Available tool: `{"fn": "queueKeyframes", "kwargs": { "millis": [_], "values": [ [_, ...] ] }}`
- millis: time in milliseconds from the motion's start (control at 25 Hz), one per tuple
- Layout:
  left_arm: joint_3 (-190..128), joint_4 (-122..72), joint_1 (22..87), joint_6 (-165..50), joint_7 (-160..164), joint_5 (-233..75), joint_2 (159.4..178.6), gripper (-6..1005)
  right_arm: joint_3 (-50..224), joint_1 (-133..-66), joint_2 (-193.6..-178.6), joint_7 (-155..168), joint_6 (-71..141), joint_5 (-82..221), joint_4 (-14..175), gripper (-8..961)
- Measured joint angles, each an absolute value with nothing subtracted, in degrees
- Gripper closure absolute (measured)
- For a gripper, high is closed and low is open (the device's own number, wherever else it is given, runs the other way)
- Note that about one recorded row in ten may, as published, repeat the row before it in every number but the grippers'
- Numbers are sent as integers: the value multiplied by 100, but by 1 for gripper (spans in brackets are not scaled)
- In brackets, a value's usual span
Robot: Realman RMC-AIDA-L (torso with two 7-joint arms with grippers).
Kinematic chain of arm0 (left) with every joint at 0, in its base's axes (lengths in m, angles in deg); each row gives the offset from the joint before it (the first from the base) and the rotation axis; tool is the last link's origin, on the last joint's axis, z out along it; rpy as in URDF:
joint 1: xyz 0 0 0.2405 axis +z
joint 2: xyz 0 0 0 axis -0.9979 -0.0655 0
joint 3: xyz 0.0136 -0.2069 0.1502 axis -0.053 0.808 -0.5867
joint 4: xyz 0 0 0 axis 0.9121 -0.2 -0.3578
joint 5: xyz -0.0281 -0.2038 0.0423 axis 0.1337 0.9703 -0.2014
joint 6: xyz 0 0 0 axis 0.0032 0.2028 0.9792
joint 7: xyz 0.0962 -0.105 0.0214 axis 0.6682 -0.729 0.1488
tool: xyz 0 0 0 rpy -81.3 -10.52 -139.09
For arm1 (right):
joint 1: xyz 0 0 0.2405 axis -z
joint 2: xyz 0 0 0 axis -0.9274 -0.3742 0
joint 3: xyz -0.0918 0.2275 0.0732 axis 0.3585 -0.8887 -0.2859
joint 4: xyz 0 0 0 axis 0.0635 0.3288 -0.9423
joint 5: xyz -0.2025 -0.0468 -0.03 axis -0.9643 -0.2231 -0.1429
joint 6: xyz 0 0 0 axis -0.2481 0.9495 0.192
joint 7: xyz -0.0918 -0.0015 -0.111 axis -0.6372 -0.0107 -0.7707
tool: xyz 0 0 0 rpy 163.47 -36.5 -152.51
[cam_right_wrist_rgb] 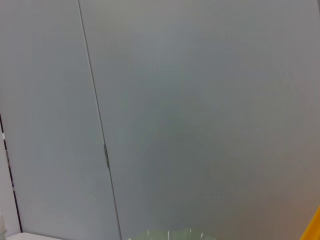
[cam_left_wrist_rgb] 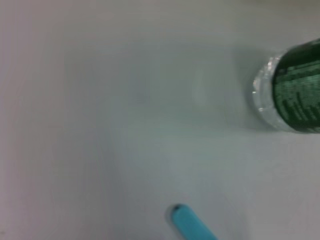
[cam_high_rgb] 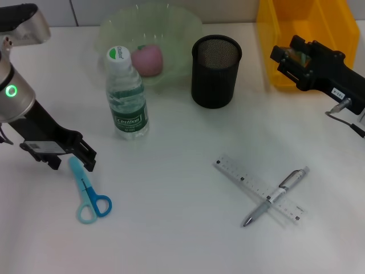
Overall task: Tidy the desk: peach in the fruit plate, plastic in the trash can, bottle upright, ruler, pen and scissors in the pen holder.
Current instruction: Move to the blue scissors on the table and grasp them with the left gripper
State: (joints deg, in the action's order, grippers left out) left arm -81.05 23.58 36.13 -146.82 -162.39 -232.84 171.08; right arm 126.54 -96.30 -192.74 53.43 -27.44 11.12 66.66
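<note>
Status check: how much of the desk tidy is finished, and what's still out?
Done: the peach lies in the fruit plate and the bottle stands upright. No plastic waste shows on the desk.

In hand: the left gripper sits by the blade tip of the scissors, which lie flat. The right gripper is up by the yellow bin.

Still out: scissors, and ruler and pen crossed on the desk. The pen holder looks empty.

White desk (cam_high_rgb: 182,228) — grey panelled wall (cam_right_wrist_rgb: 200,110) behind.
</note>
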Motion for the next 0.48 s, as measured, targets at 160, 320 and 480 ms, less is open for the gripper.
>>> {"fn": "queueKeyframes", "kwargs": {
  "millis": [160, 320, 480],
  "values": [
    [-8126, 2282, 3566, -14675, -16237, -23284, 17175, 216, 12654, -9650, -19274, 5343, -2744, 1112, 6665, 397],
    [-8132, 2042, 3532, -14580, -16235, -23284, 17189, 216, 12654, -9656, -19274, 5343, -2744, 1112, 6666, 397],
    [-8133, 2013, 3534, -14557, -16234, -23284, 17191, 216, 12654, -9658, -19274, 5343, -2744, 1112, 6669, 397]
  ]
}}
